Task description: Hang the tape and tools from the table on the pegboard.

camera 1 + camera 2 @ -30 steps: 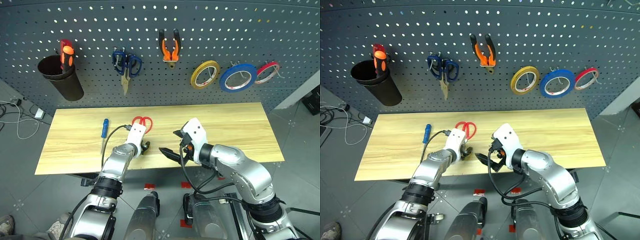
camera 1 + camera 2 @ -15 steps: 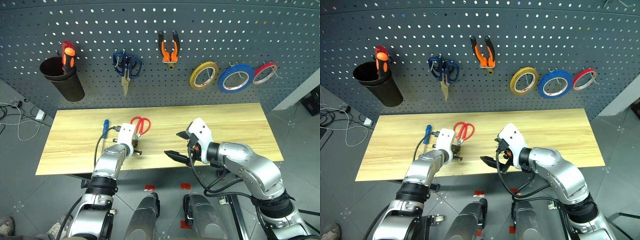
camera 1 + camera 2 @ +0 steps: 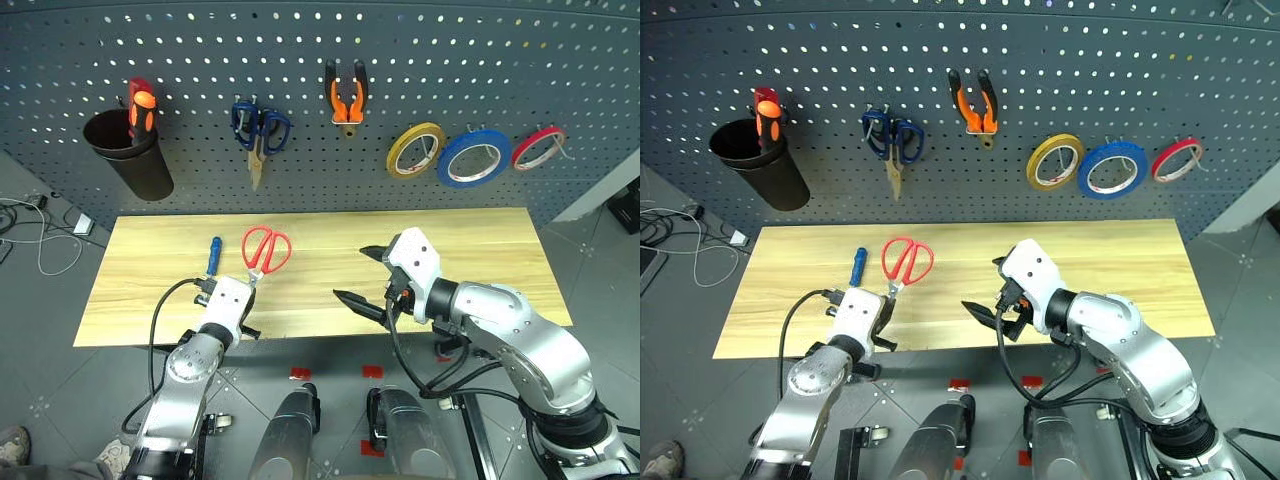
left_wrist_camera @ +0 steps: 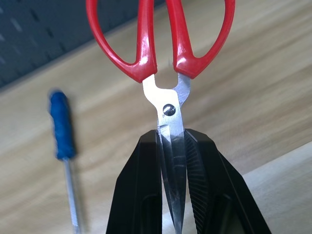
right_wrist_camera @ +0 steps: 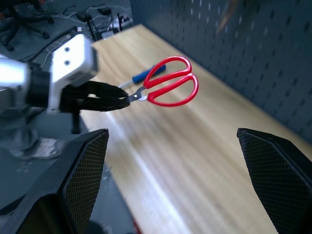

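Note:
My left gripper (image 3: 248, 292) is shut on the blades of the red-handled scissors (image 3: 265, 247). It holds them just above the table (image 3: 470, 245) near its front edge, handles toward the pegboard (image 3: 450, 60). The left wrist view shows the blades pinched between the black fingers (image 4: 141, 185). The blue-handled screwdriver (image 3: 212, 255) lies on the table just left of the scissors. My right gripper (image 3: 362, 277) hovers open and empty over the table's front middle. On the pegboard hang the orange-and-black pliers (image 3: 345, 95) and the blue tape (image 3: 474, 158).
A black cup (image 3: 135, 165) holding a red-and-orange screwdriver hangs at the board's left. Dark blue scissors (image 3: 258, 130), a yellow roll (image 3: 414, 150) and a red roll (image 3: 538, 148) hang there too. Cables lie on the floor at the left.
My left gripper closed on the scissors' blades, then drew back and up toward the table's front left, carrying the scissors. The right gripper rose a little, still open.

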